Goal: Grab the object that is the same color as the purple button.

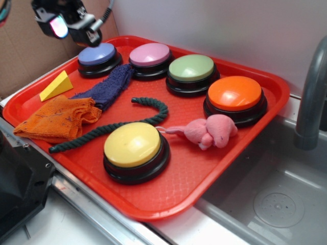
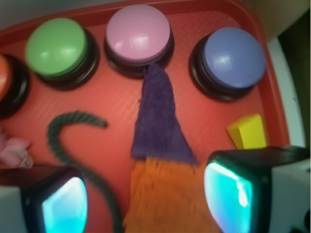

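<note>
Hanging above the back left corner of the red tray (image 1: 153, 201), the gripper (image 2: 146, 201) has its two glowing fingers (image 2: 65, 206) spread wide with nothing between them. Seen from the wrist, directly under the gap lies the orange cloth (image 2: 163, 196), its far edge meeting the wide end of the purple rag (image 2: 158, 119). The rag runs straight ahead from there, narrowing until its tip touches the base of the pink-lilac button (image 2: 138, 35). Just ahead of the right-hand finger sits a yellow wedge (image 2: 248, 130), and further on in that direction stands the purple button (image 2: 232, 58), beside the rag but apart from it. Off to the other side, the dark green rope (image 2: 73, 141) curves across the tray floor, passing beside the left-hand finger. Beyond it stands the green button (image 2: 56, 47), and at the far edge of the wrist view a slice of the orange button (image 2: 5, 80). From the room view, the yellow button (image 1: 134, 145) and a pink soft toy (image 1: 212, 131) lie toward the tray's front.
</note>
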### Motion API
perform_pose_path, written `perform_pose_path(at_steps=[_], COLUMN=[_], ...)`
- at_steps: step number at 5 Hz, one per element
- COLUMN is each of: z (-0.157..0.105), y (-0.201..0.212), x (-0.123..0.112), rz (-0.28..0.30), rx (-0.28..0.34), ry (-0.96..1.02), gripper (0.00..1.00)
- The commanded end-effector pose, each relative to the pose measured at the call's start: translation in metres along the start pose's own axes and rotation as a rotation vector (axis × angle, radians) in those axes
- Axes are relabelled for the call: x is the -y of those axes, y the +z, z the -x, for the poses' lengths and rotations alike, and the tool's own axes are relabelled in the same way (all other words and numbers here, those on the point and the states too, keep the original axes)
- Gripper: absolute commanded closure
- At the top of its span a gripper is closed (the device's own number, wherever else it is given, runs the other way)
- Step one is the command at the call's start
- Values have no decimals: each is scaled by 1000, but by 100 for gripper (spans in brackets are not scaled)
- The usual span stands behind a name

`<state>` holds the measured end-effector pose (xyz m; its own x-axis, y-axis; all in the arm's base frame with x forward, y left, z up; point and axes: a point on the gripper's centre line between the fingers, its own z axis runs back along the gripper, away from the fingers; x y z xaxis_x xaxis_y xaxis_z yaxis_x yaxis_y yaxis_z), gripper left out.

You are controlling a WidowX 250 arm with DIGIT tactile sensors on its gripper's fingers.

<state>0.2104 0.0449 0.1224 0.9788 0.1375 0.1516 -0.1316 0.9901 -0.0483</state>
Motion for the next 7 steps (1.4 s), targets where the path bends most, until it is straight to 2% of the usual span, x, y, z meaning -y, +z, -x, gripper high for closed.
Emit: perform_pose_path(at_steps=[1, 4, 5, 6, 7], z=[-28, -31, -30, -28, -28], y=[-56, -106, -110, -109, -107], x=[-6, -7, -11, -14, -14], rz=[2, -37, -10, 2, 8], rx=[27, -61, -103, -88, -81], ry=[34, 55, 57, 117, 135], gripper=[0, 0, 0, 54, 100])
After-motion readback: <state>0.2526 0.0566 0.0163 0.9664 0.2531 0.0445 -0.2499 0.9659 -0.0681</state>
